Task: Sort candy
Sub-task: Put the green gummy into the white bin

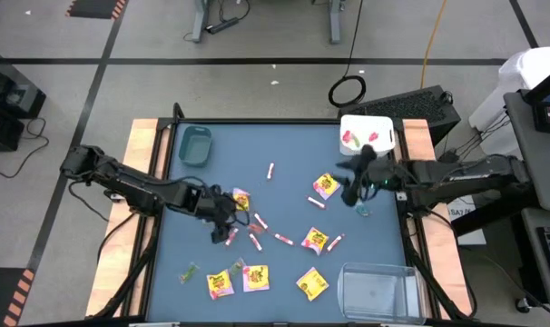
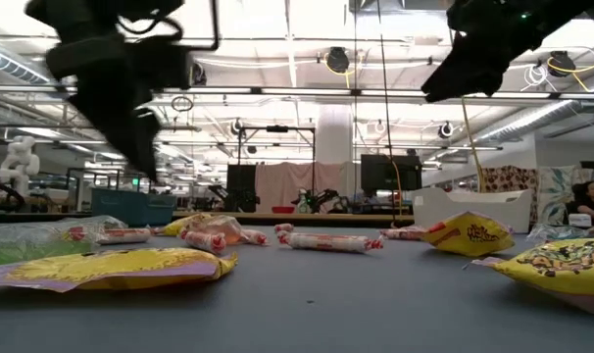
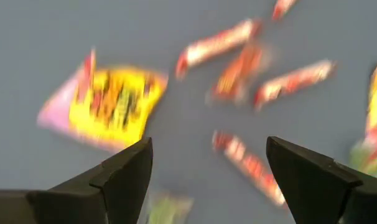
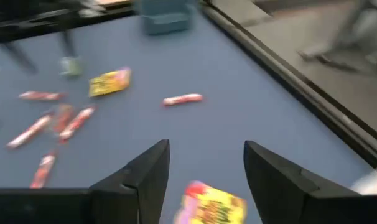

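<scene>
Beside the white bin (image 1: 367, 134) the right end effector (image 1: 358, 186) hangs released (left end effector (image 1: 222, 221) too), fingers apart in wrist views.

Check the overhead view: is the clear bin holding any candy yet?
No, the clear bin at the table's near right corner shows only its bare floor.

we see the table (image 1: 284, 136) with candy (image 1: 284, 238) scattered over its middle and near half. the teal bin (image 1: 195, 145) sits at the far left corner, the white bin (image 1: 367, 135) at the far right with pieces in it, the clear bin (image 1: 377, 289) at the near right. the left gripper (image 1: 222, 228) hangs over the sticks left of centre; the right gripper (image 1: 352, 194) hangs near the white bin.
</scene>
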Motion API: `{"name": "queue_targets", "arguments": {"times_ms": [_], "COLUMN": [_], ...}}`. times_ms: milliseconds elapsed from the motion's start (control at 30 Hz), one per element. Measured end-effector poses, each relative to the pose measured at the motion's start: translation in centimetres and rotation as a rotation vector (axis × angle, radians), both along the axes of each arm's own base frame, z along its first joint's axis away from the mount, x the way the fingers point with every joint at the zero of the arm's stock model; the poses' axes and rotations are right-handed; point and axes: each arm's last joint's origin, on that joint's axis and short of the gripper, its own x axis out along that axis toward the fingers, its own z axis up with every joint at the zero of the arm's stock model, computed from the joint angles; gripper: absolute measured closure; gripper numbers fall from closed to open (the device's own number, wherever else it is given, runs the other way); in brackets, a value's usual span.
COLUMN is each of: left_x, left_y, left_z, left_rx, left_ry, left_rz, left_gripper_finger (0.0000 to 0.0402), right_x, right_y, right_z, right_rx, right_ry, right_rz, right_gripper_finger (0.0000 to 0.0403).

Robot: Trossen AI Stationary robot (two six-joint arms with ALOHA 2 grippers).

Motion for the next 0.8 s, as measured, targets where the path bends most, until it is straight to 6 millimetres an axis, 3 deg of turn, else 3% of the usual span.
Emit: {"name": "queue_targets", "arguments": {"times_ms": [233, 433, 567, 800], "left_x": [-2.6, -3.5, -4.3, -4.1], "left_y": [0.1, 0.3, 0.6, 0.5], "left_z": [-1.1, -3.4, -4.9, -5.2], "left_rx": [0.085, 0.072, 0.091, 0.096], "left_ry": [0.247, 0.256, 0.260, 0.209], "left_rz": [0.002, -0.071, -0.080, -0.087], "left_gripper_finger": [0.0084, 0.0100, 0.0128, 0.0214], "right_x": [0.9, 1.6, 2.5, 4.2], "right_y": [3.2, 4.1, 4.3, 4.7], "right_z": [-1.9, -2.8, -3.5, -4.8], "right_rx": [-0.062, -0.048, -0.044, -0.043], "right_ry": [-0.115, -0.101, -0.081, -0.076], "right_rz": [0.203, 0.228, 0.226, 0.227], "right_gripper_finger": [0.0207, 0.0206, 0.0206, 0.0206]}}
